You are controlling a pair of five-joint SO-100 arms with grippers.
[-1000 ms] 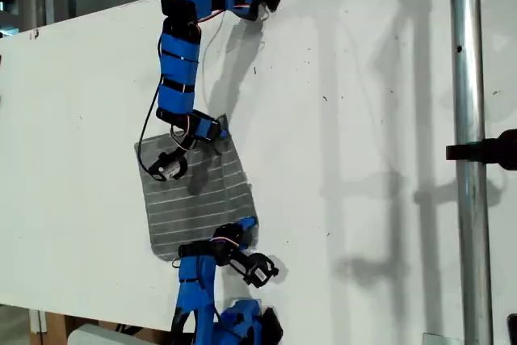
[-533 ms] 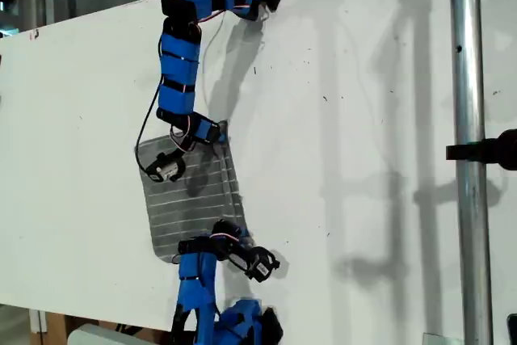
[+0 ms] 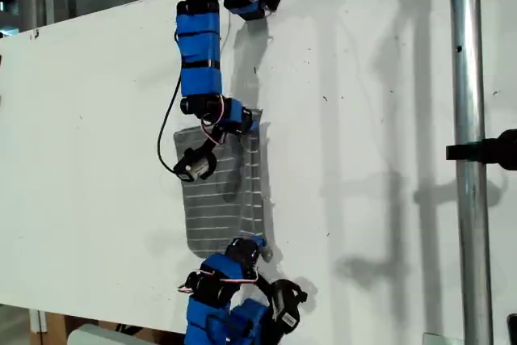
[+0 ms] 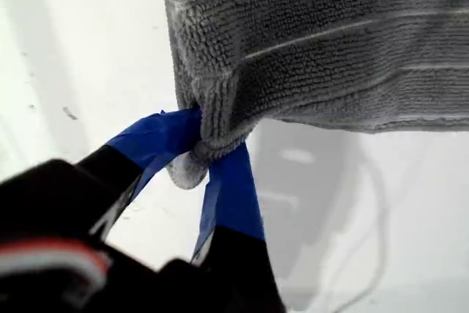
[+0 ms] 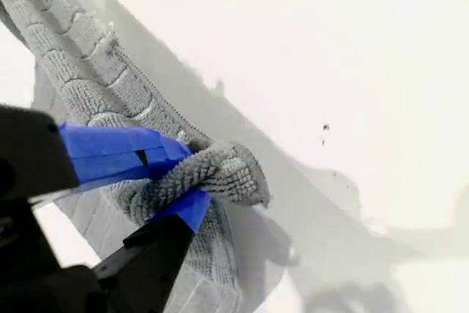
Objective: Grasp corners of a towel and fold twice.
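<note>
The grey, white-striped towel [image 3: 212, 199] lies on the white table [image 3: 380, 78], its edge on the exterior view's right lifted into a narrow raised strip. My first gripper [image 3: 255, 243] [image 4: 204, 150], on the arm at the exterior view's bottom, is shut on the towel's near corner [image 4: 192, 166], with the towel [image 4: 322, 42] spreading beyond it. My second gripper [image 3: 252, 117] [image 5: 183, 177], on the arm reaching down from the exterior view's top, is shut on the far corner [image 5: 231, 174], bunched between its blue fingers. The towel [image 5: 80, 56] trails off below it.
A metal pole [image 3: 467, 199] with a black clamp [image 3: 494, 149] stands at the exterior view's right. The table's slanted edge [image 3: 81, 10] runs along the upper left of that view. Arm shadows fall on the table right of the towel.
Both arms have moved toward the exterior view's right, dragging the towel with them. The towel's edge on that side has risen from the table, held at both corners.
</note>
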